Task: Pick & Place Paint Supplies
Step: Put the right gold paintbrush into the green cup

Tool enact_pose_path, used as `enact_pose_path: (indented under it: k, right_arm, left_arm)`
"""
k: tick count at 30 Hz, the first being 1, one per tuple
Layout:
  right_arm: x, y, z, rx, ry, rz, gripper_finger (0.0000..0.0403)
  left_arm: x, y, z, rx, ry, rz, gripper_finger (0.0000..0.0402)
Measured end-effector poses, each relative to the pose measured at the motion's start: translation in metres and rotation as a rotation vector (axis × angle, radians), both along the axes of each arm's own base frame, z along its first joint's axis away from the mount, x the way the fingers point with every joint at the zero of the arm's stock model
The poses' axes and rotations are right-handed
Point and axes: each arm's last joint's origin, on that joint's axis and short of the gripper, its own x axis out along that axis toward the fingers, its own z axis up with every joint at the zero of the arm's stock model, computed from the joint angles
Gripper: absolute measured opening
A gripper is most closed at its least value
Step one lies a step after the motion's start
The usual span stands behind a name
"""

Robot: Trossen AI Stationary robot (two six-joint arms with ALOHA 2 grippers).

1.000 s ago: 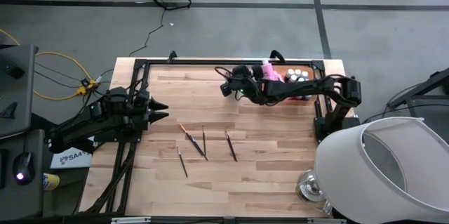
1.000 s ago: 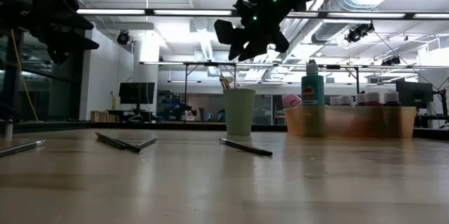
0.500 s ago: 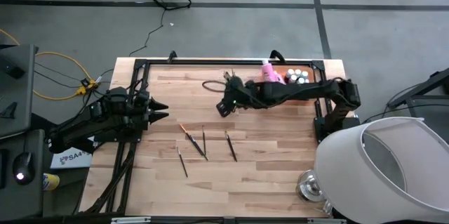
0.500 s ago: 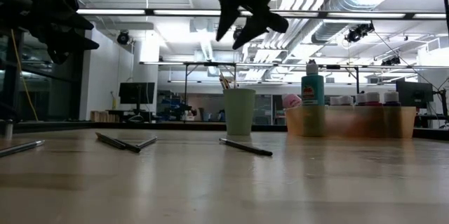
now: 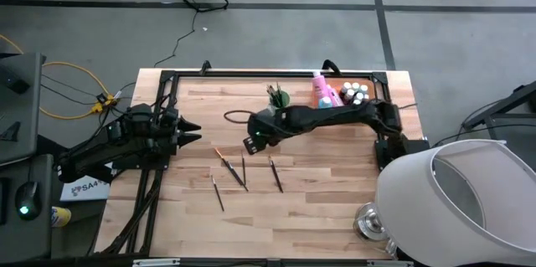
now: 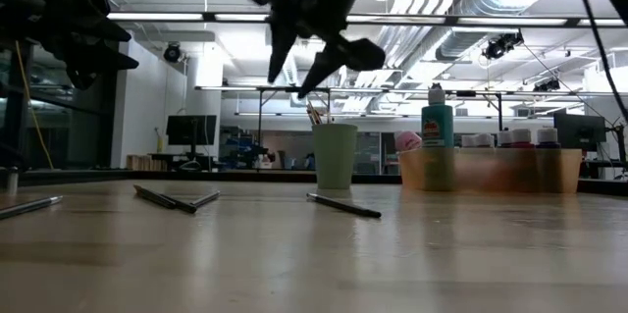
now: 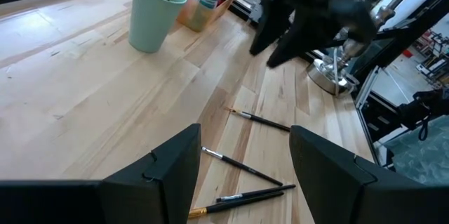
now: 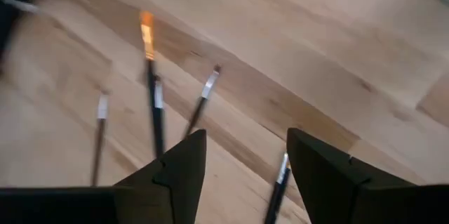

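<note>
Right tool [image 5: 249,143] open, empty, above loose brushes [image 5: 243,171] lying roughly near-to-far; left tool [image 5: 191,131] open

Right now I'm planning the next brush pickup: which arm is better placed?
The right. Its open hand hangs above the table near the loose brushes, which show past its fingers in its wrist view. The left hand, also open, waits at the table's left edge.

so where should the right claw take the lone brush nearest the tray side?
Probably mid-handle, from straight above. That brush lies flat on the table, apart from the others, so open fingers can straddle it crosswise. The right claw is open, up in the air near it.
</note>
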Motion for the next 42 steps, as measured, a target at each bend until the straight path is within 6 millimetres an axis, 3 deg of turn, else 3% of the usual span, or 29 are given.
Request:
enact_pose_path:
  k: [11, 19, 42]
  right_arm:
    - [0.027, 0.0, -0.034, 0.046, 0.196, -0.023, 0.0192]
    - [0.029, -0.001, -0.063, 0.08, 0.304, -0.024, 0.0192]
    - [0.034, -0.001, -0.107, 0.075, 0.417, -0.028, 0.0192]
  left_arm:
    - [0.0, 0.0, 0.0, -0.001, 0.001, 0.0, 0.0214]
    - [0.0, 0.0, 0.0, -0.001, 0.001, 0.0, 0.0214]
    - [0.0, 0.0, 0.0, 0.0, 0.0, 0.0, 0.0214]
